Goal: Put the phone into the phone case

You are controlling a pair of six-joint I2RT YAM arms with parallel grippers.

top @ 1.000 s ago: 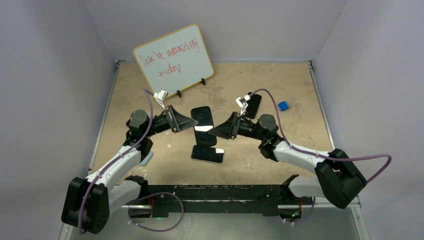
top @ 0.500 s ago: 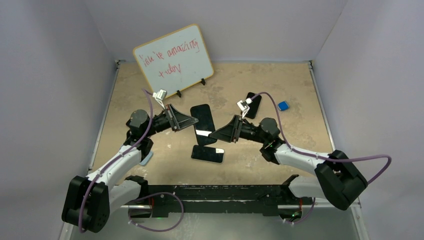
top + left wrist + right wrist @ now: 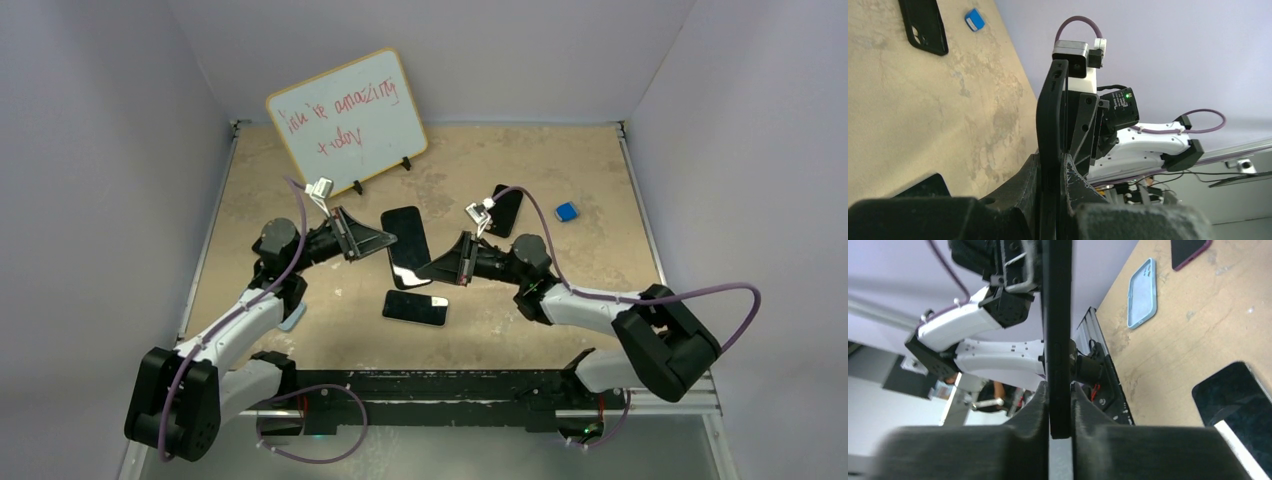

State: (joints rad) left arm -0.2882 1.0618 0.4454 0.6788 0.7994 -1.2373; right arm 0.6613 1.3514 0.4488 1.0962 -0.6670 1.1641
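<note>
A black phone [image 3: 406, 246] with a glossy face is held above the table between both grippers. My left gripper [image 3: 390, 240] is shut on its left edge. My right gripper [image 3: 437, 268] is shut on its lower right corner. In the left wrist view the phone [image 3: 1050, 115] stands edge-on between the shut left gripper [image 3: 1052, 161]. In the right wrist view it [image 3: 1058, 330] runs edge-on through the shut right gripper [image 3: 1058, 387]. A black phone case [image 3: 505, 209] lies on the table behind the right arm and shows in the left wrist view [image 3: 923, 25].
A second dark phone [image 3: 415, 307] lies flat below the held one. A light blue case [image 3: 294, 318] lies by the left arm. A blue eraser [image 3: 567, 211] sits at the right. A whiteboard [image 3: 348, 120] leans at the back. A maroon-edged phone [image 3: 1189, 250] lies beyond the blue case.
My right gripper has stayed about where it was. The held phone has tilted slightly but stayed about where it was.
</note>
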